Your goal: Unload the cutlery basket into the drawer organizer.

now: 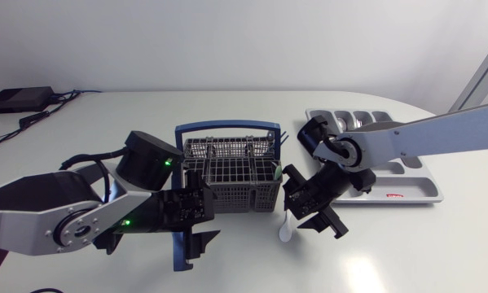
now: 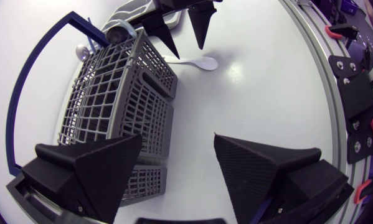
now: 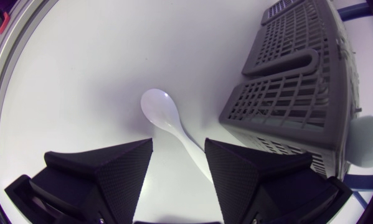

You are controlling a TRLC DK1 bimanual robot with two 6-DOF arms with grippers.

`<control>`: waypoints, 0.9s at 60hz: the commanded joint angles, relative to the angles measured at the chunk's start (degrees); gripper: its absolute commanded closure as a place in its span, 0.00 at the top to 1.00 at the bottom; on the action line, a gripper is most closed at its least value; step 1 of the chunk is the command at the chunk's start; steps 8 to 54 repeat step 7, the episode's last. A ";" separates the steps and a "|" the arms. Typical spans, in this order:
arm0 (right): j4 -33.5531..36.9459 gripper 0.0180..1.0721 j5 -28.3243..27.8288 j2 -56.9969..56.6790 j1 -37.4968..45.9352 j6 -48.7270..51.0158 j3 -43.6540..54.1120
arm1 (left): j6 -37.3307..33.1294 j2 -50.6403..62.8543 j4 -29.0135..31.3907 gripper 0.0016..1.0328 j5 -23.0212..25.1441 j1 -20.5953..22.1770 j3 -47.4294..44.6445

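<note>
Head view, right claw (image 1: 317,224): released, hanging over the spoon (image 1: 286,231). The spoon lies flat on the table just beside the basket (image 1: 227,172)'s corner.
Head view, left claw (image 1: 196,244): released and empty, at the basket's near end.
Head view, organizer (image 1: 429,189): behind my right claw, well apart from the spoon.
Left wrist view, left claw (image 2: 177,171): fingers spread with nothing between them. The basket (image 2: 118,93) is beside one finger. The spoon (image 2: 195,63) is far ahead, under the right claw (image 2: 183,34).
Right wrist view, right claw (image 3: 177,168): open. The spoon (image 3: 167,121)'s handle runs between the fingers, nearer the basket-side one, with its bowl ahead of the tips. The basket (image 3: 292,93) is close beside.
Step, my judgement: picking the spoon off the table.
Doing it well: I'd centre on the handle, lower until the tips meet the table and close slowly. The thin handle may skate, and the basket wall leaves little room.
</note>
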State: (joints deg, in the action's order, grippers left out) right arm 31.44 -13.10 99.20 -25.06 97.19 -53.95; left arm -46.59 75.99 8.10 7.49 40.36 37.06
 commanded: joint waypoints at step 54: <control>-0.94 0.56 0.01 2.32 -1.04 2.48 1.75 | -1.49 -0.75 0.08 0.84 1.04 -0.72 -2.34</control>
